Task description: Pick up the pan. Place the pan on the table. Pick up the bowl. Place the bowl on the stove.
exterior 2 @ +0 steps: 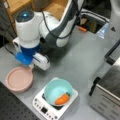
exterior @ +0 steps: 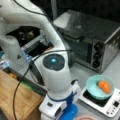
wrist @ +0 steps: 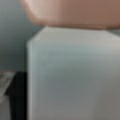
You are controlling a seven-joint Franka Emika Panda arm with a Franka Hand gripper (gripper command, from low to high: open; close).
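Front view: pincer (exterior 2: 32,65) at pan (exterior 2: 19,79) handle.

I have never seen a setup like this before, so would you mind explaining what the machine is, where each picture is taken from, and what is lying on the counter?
The large white machine is a robot arm. Two pictures come from cameras standing off the arm, looking at the same grey table from different sides. The third comes from a camera on the arm's wrist, so it sits very close and shows only the white handle and part of the pink pan.

In a front view, the pan lies on the table, and the arm's blue and white end, which carries the gripper, hangs right over its handle. The gripper itself is hidden. The teal bowl with an orange food piece sits on the small white stove. A silver toaster oven stands behind, and a wooden board lies at the table's edge.
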